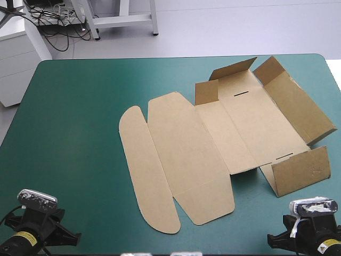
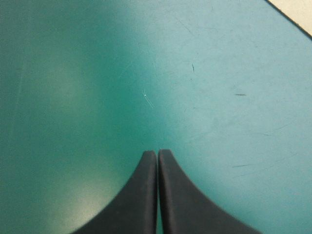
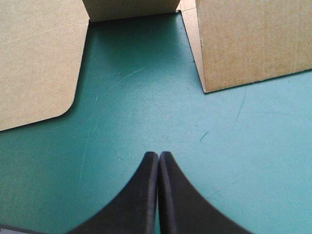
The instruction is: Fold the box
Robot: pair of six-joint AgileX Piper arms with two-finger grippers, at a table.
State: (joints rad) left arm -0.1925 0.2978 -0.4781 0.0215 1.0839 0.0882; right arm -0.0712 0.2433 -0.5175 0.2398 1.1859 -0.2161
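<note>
The brown cut-board box (image 1: 224,138) lies on the teal-green cover (image 1: 74,133), with walls raised at its right end. The black-finned right gripper (image 3: 158,155), clenched and empty, is near that end. The left gripper (image 2: 157,152), likewise clenched, is well apart from the box.

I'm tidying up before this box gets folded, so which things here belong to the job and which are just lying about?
Belongs to the job:
- box: brown, some walls raised, the rest flat
- left gripper: shut, over bare cover
- right gripper: shut, just short of the box

Just lying about:
- teal-green cover: only the surface underneath; nothing else to list
</note>
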